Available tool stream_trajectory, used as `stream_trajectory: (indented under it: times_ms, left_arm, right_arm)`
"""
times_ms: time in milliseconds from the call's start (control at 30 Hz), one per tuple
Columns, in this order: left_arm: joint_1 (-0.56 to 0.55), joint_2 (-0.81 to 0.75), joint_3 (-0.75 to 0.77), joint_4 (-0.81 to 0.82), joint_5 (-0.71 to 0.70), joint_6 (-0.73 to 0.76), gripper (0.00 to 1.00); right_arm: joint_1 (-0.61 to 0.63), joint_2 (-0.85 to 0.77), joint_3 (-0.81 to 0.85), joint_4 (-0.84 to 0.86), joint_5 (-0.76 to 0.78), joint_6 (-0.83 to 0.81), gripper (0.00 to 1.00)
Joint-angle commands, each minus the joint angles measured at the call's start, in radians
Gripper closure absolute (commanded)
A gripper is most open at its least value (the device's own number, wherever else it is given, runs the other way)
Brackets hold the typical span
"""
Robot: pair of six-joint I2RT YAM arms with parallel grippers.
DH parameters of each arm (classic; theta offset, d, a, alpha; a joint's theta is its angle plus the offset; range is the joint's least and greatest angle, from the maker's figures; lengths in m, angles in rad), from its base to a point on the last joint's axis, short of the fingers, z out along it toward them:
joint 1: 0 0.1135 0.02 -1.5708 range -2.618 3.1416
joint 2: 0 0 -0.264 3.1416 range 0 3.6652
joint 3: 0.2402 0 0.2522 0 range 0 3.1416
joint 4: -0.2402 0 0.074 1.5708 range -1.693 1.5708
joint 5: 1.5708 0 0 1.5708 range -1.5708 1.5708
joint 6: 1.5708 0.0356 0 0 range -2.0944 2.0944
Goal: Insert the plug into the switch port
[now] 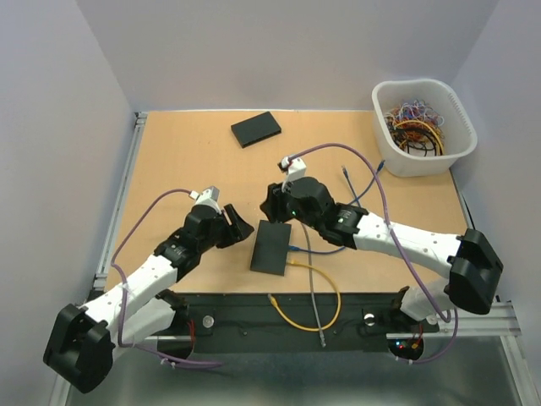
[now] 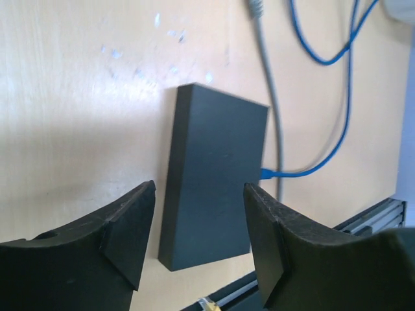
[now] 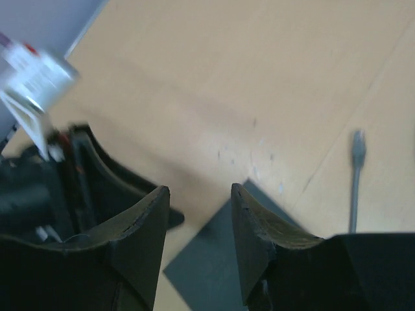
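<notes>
Switch (image 2: 214, 188): plain black box, flat on the bench (image 1: 177, 161) near the front edge, between the two arms. No marking shows on its top face.

Blue cable (image 2: 337, 129): its plug (image 2: 266, 173) meets the switch's long right side. Cannot tell if it is fully seated.

Yellow cable (image 1: 317, 315): one end lies just beside the switch's near right corner. A grey cable (image 1: 311, 279) runs alongside.

Left claw (image 2: 201, 188): fingers apart, nothing held, just left of the switch.

Right claw (image 3: 200, 194): fingers apart, nothing held, over the switch's far end.

White tag (image 3: 32, 74) on the left arm carries red marks, too blurred to read.

Second black box (image 1: 255, 128) lies far back. White basket (image 1: 448, 152) of coloured cables stands at the far right.
</notes>
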Motion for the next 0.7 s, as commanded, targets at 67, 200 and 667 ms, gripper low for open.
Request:
stream_trajectory:
  times_ms: [67,200,667]
  left_arm:
    - [0.011,-0.105,0.227,-0.255,-0.043,0.067,0.32]
    - [0.015,-0.14,0.383,-0.426,-0.181,0.179,0.31]
    - [0.024,-0.235,0.468,-0.475,-0.336,0.317,0.24]
  right_arm:
    - [0.014,-0.091,-0.191,-0.176,-0.08,0.272,0.53]
    - [0.015,-0.081,-0.244,-0.174,-0.117,0.347,0.54]
    - [0.015,0.05,-0.264,-0.174,-0.133,0.426,0.54]
